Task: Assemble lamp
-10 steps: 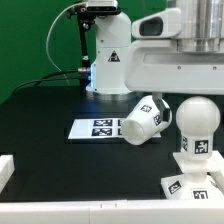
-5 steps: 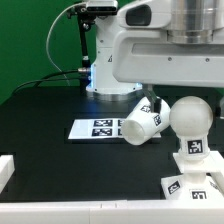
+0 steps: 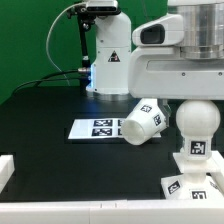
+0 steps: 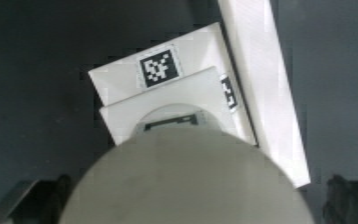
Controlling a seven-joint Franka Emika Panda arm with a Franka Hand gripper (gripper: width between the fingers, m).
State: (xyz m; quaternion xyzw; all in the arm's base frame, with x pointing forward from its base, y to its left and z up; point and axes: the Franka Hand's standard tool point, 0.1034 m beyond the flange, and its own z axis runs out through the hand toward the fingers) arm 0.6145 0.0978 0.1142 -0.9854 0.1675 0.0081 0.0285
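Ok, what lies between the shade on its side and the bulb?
A gripper finger. In the exterior view only a narrow gap with a gripper finger in it separates the shade from the bulb; they do not touch.

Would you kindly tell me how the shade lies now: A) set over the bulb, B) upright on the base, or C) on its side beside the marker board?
C: the shade lies tipped on its side beside the marker board, its wide open end facing the exterior view's right and back.
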